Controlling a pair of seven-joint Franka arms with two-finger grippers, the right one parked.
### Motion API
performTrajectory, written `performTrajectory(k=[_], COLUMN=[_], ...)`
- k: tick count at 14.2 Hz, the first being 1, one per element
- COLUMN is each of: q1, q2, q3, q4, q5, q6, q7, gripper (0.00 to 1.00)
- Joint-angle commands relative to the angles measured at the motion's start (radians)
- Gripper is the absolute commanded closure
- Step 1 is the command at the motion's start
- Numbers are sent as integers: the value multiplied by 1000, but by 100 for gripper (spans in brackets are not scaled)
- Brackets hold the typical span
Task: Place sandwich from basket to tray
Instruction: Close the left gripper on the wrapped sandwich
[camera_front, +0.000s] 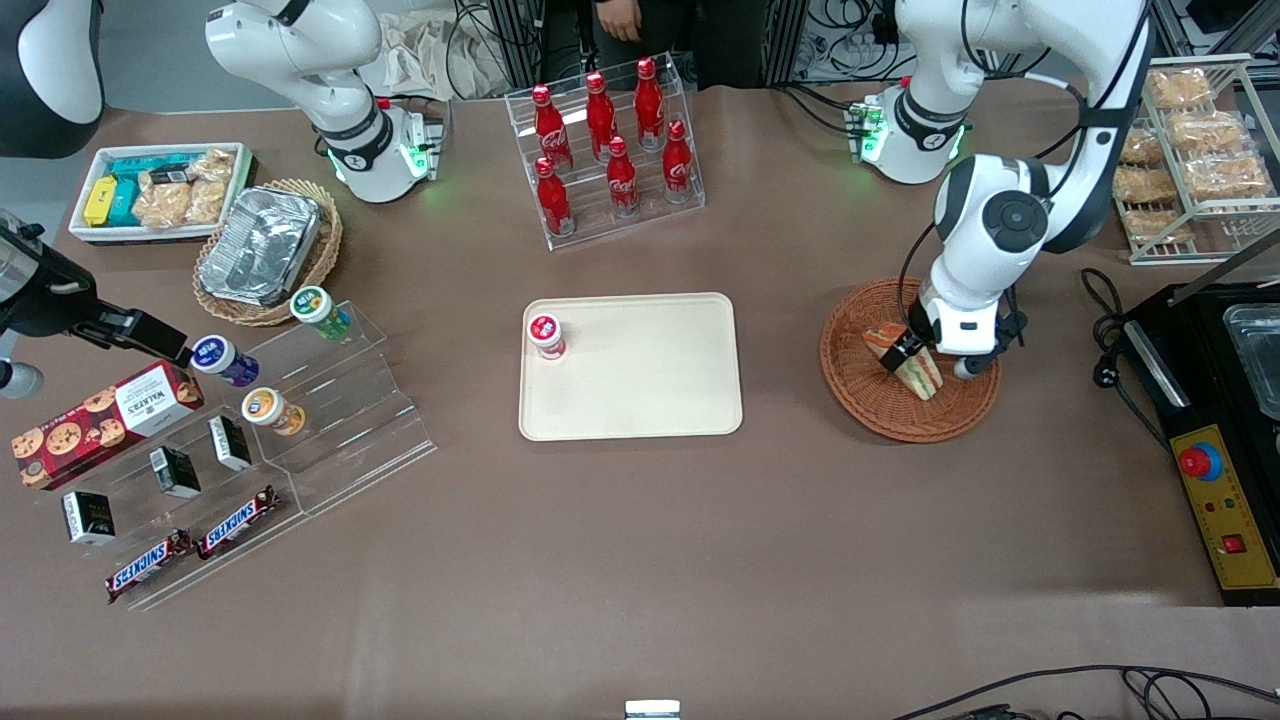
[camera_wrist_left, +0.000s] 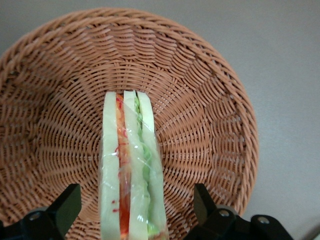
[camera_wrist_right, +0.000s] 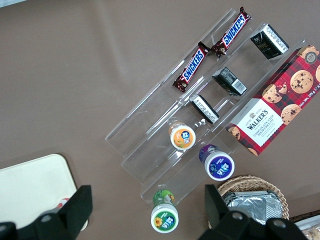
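Observation:
The sandwich (camera_wrist_left: 131, 165), a wrapped wedge of white bread with red and green filling, stands on edge in the round reddish-brown wicker basket (camera_wrist_left: 200, 85). My left gripper (camera_wrist_left: 135, 202) is open and is still above it, its fingers not yet down beside the bread. From the front, the gripper (camera_front: 922, 358) is above the basket (camera_front: 860, 395), over the sandwich (camera_front: 924, 380). The cream tray (camera_front: 640, 385) lies at the table's middle, beside the basket toward the parked arm's end.
A small red-capped jar (camera_front: 545, 336) stands on the tray's corner. A rack of red bottles (camera_front: 606, 150) is farther from the front camera. A black appliance (camera_front: 1215, 420) and pastry shelves (camera_front: 1190, 150) stand at the working arm's end; acrylic snack steps (camera_front: 250, 440) at the parked arm's.

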Motion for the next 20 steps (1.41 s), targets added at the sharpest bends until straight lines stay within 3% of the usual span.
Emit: performTrajectory(k=[1,2,4,6,7,12,14,18,20], q1=[-3,-3,-3,-3,-3,-3,-1,-4,-7], q2=[23,25,32,37,40,-50,-87,-81,-76], q3=[4,5,5,5,5,5,5,-1,-7], q4=[-26,-41,-48,-46,-48,-28,47,360,472], q5=[24,27,27,27,28,30,30,11,8], q6=[84,121,132,137,146,97,-40,-480,-601], q7=[-26,-21,-21,-23,-23,32,48,105,134], gripper=[3,16,51,95,100,100,100,100,100])
